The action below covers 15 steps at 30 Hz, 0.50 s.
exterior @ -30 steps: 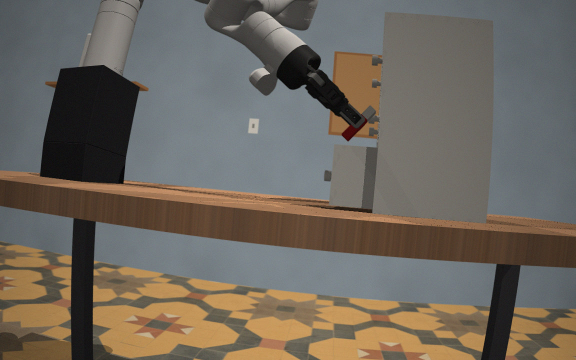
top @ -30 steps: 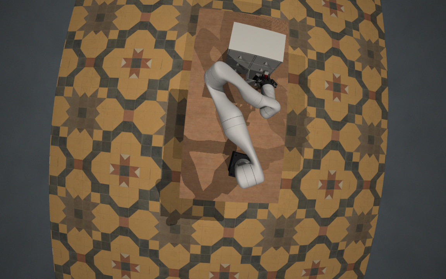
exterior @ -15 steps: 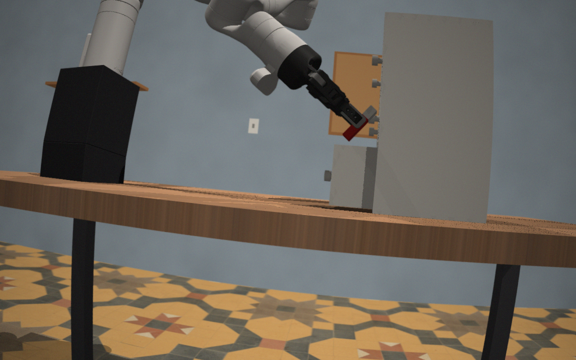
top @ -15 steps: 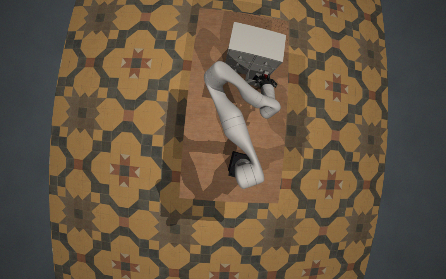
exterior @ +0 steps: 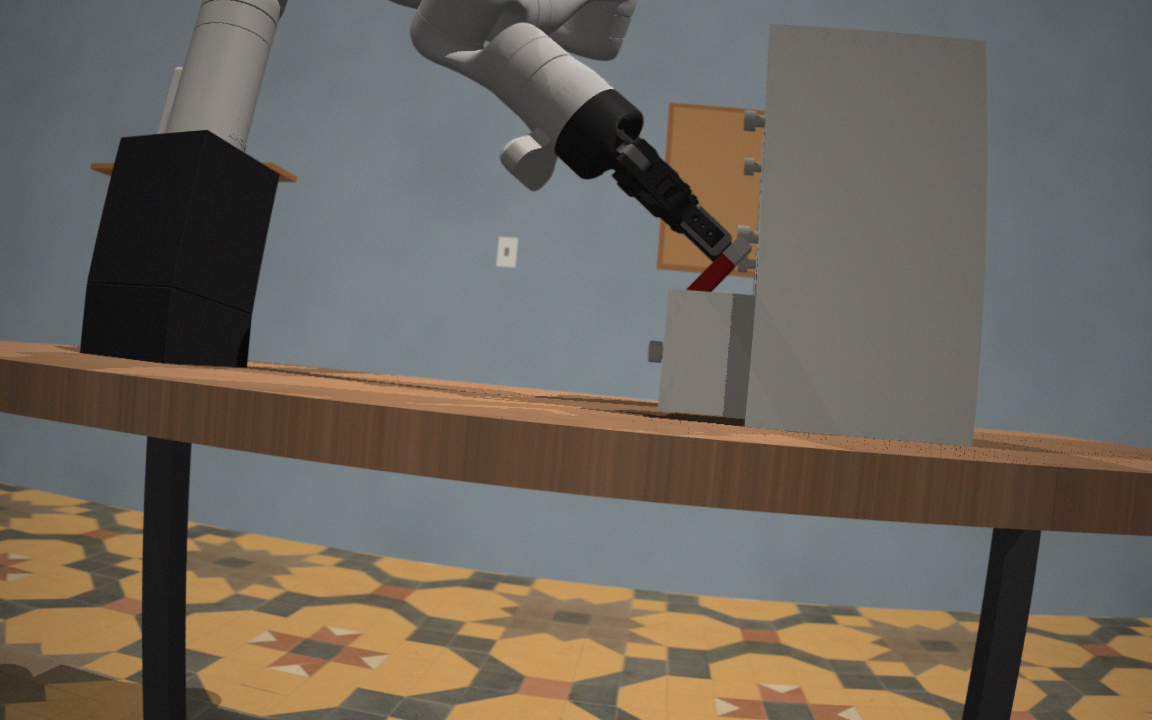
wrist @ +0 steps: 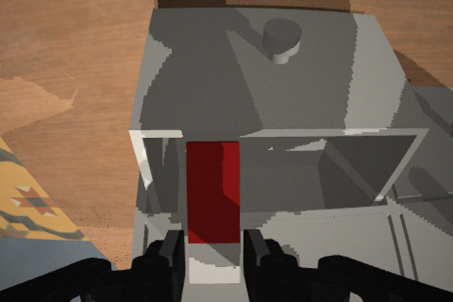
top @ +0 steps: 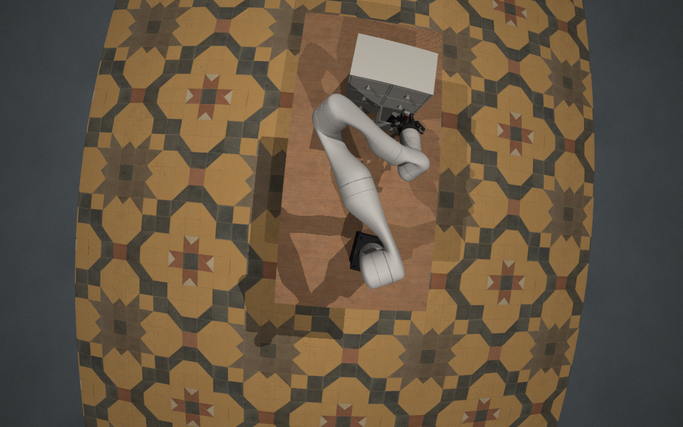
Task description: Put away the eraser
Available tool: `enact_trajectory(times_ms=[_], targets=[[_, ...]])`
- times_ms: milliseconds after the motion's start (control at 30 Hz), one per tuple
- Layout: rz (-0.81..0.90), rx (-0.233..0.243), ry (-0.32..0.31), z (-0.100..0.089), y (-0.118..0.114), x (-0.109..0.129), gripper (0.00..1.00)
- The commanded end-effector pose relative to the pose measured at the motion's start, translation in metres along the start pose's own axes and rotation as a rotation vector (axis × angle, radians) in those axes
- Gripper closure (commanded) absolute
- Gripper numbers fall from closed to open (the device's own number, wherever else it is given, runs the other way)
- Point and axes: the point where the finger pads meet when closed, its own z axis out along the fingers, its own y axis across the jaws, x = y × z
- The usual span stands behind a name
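Note:
The grey chest [exterior: 866, 232] stands at the far end of the table, seen from above in the top view [top: 392, 63]. Its bottom right drawer [exterior: 705, 353] is pulled partly out, and the wrist view [wrist: 271, 170] looks down into it. My gripper [exterior: 723, 246] hangs tilted just above this drawer, close to the chest front, with the fingers parted. The red eraser [exterior: 710, 273] lies loose just past the fingertips, with its lower end at the drawer's rim. In the wrist view the eraser [wrist: 214, 192] is over the drawer's left part. The rest of the drawer's inside looks plain grey.
The other drawers [top: 386, 92] sit flush, and their knobs stick out beside my fingers. The arm's black base [exterior: 173, 250] stands at the near end of the table. The table's right edge runs close to the open drawer [top: 394, 114].

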Motion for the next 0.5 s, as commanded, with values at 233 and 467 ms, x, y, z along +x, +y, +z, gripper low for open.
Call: enact_trajectory(times_ms=[233,467], targets=[[0.000,0.000,-0.002,-0.0002,0.0000,-0.0010,0.00],[0.000,0.000,-0.002,-0.0002,0.0000,-0.0010,0.00]])
